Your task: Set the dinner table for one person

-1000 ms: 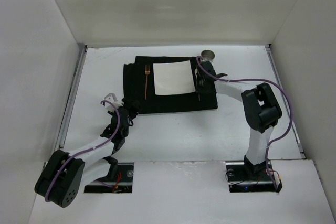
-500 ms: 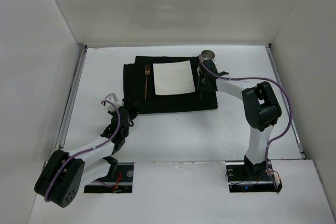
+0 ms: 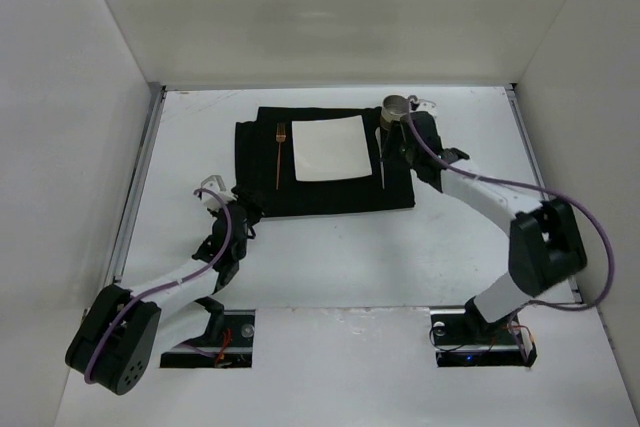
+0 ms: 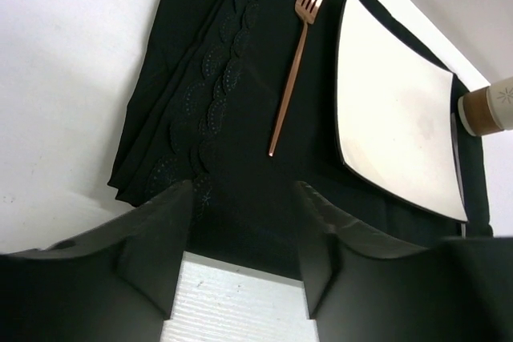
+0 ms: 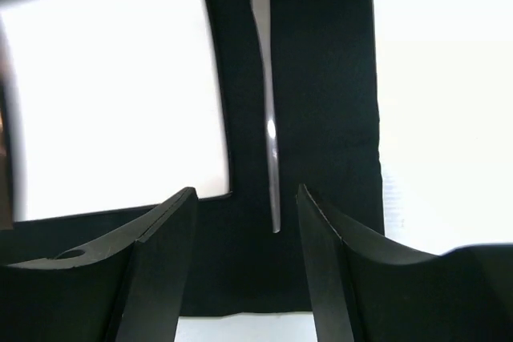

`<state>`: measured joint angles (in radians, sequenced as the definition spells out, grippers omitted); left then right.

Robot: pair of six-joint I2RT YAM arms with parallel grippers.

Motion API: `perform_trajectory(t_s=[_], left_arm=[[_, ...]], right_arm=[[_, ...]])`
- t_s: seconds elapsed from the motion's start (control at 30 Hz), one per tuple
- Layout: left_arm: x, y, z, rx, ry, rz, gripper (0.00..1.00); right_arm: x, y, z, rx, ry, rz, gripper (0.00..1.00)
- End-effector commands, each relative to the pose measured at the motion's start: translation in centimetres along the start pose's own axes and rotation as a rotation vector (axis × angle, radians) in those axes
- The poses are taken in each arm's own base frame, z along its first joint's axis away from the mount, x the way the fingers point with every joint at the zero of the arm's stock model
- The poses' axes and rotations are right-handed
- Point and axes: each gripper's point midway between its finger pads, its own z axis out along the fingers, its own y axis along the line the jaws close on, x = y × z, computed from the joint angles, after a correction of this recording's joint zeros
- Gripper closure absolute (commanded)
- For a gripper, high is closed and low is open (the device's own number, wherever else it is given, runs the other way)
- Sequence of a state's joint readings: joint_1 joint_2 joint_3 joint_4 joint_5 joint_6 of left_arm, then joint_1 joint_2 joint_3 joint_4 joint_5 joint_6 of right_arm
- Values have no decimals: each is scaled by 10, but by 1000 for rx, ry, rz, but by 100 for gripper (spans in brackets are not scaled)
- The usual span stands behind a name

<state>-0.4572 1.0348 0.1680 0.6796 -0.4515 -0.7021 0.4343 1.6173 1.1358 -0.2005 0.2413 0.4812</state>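
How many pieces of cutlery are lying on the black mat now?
2. A copper fork lies left of the white plate; a silver piece, probably a knife, lies right of it. The right arm may hide more.

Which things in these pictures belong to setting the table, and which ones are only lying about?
Belong to the job:
dinner table
black mat
white square plate
copper fork
knife
cup

Only lying about:
nothing that these views show
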Motion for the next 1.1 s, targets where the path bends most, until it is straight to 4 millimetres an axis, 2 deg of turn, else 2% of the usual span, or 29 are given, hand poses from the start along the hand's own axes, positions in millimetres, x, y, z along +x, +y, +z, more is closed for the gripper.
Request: perform_trajectory(t_s=[0.0,0.1,0.17,0.23,0.33,0.4,0.5,0.6,0.77,0.9,1.07], left_arm=[[-26,-11,4,-2,-85,24,57],[-35,0,4,-75,-126,43,63],[-36,8,4,-123,-135,44,63],[-38,17,4,-170,-137,26,60],[-43,28,2,-229,-131,-16,51],[-45,32,-2,-251,-118,-35,47],[-47,42,-6,-291,-101,-26,45],[-44,54,-6,-352,-48,-6,42],[-38,80,-3,-455,33,-35,39],[-40,78,2,-458,41,-63,39],[-37,67,11,-446,66,-41,40]], right_arm=[[-33,4,-34,-65,-218,135,42],[-27,-15,-57,-107,-336,264,44],[-20,-35,-61,-103,-377,339,47],[-8,-57,-60,-75,-393,399,50],[10,-87,-58,-30,-402,511,49],[20,-99,-56,-20,-410,567,47],[23,-110,-52,-9,-424,601,44],[27,-115,-48,-9,-410,633,42],[32,-99,-42,-79,-351,643,41],[38,-90,-37,-126,-311,660,41],[39,-87,-34,-138,-298,662,40]])
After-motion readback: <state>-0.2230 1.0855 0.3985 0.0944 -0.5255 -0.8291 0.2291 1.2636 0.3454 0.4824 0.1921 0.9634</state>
